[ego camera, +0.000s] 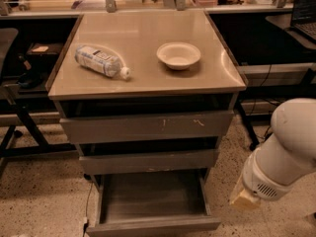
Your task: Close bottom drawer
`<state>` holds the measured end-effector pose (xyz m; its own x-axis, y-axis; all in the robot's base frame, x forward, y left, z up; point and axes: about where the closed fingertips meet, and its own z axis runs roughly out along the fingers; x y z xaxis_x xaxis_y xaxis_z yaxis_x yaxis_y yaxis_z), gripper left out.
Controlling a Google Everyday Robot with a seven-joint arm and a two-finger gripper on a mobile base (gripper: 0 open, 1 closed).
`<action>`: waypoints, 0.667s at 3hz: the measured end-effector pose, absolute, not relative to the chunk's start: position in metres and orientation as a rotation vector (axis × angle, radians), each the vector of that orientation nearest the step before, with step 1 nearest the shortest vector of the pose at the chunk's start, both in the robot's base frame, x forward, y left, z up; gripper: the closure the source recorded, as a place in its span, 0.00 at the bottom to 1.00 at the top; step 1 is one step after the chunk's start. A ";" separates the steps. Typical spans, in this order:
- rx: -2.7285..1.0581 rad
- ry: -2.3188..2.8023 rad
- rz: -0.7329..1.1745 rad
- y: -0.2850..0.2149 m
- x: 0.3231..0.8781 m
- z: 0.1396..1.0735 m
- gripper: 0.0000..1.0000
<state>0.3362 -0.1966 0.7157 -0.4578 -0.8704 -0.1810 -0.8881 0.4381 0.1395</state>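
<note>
The bottom drawer (153, 225) stands pulled well out of the cabinet, its shallow tray facing up. Above it sit the middle drawer (148, 162) and the top drawer (143, 126), whose front carries small orange scratches. The white arm (289, 152) hangs to the drawer's right, apart from it. The gripper (244, 200) is at its lower end; whether it is released or clenched cannot be told. On the surface (148, 80) a bottle (101, 60) lies on its side, its label unreadable, near a bowl (178, 55).

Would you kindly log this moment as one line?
bottom drawer: pulled open | gripper: lower right, apart from drawer | bottle, bowl: on cabinet top
</note>
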 end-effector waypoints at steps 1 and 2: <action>-1.609 2.681 0.442 -0.186 0.314 0.645 1.00; -1.609 2.681 0.443 -0.186 0.314 0.645 1.00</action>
